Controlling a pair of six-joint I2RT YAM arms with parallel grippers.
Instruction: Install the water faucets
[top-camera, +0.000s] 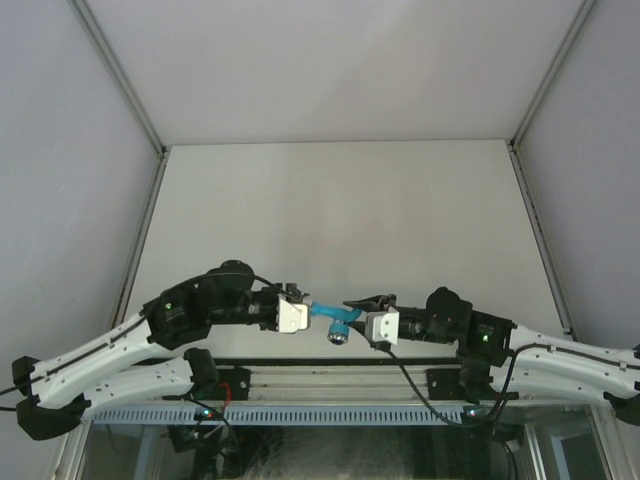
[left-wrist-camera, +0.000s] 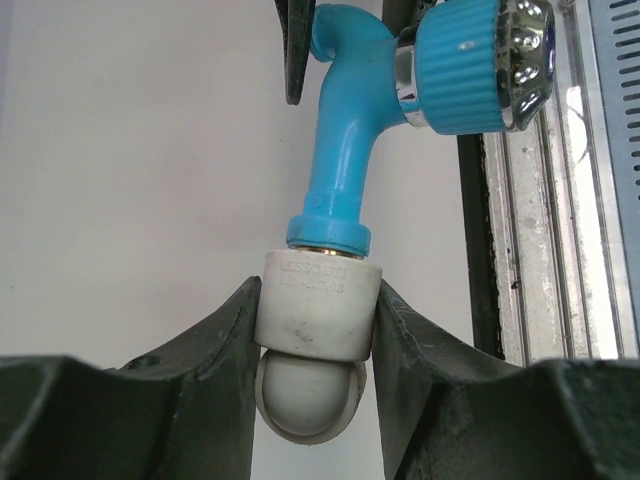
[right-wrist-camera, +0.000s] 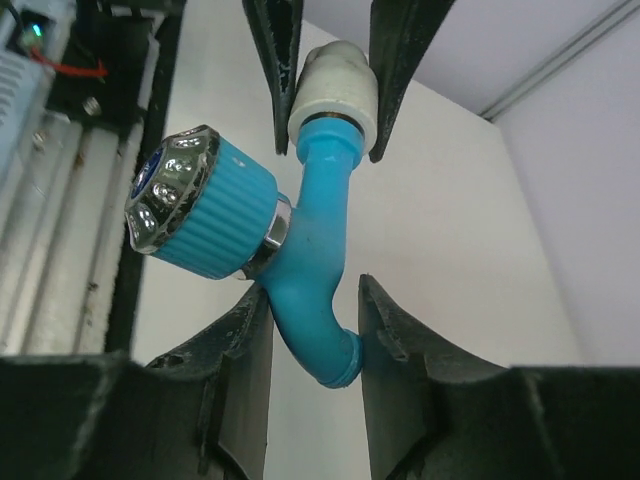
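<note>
The bright blue water faucet (top-camera: 333, 316) hangs in the air between my two grippers, above the table's near edge. Its ribbed handle with a chrome cap (left-wrist-camera: 480, 65) points toward the near edge. Its threaded end sits in a white-grey pipe fitting (left-wrist-camera: 318, 305). My left gripper (left-wrist-camera: 318, 290) is shut on that fitting, one finger on each side. My right gripper (right-wrist-camera: 313, 290) is closed round the faucet's curved spout (right-wrist-camera: 315, 300), both fingers touching it. In the top view the left gripper (top-camera: 312, 308) and right gripper (top-camera: 352, 306) face each other.
The white table (top-camera: 340, 220) lies inside a walled enclosure with metal corner posts. A metal rail with cables (top-camera: 330, 385) runs along the near edge under the arms; it also shows in the left wrist view (left-wrist-camera: 545, 250).
</note>
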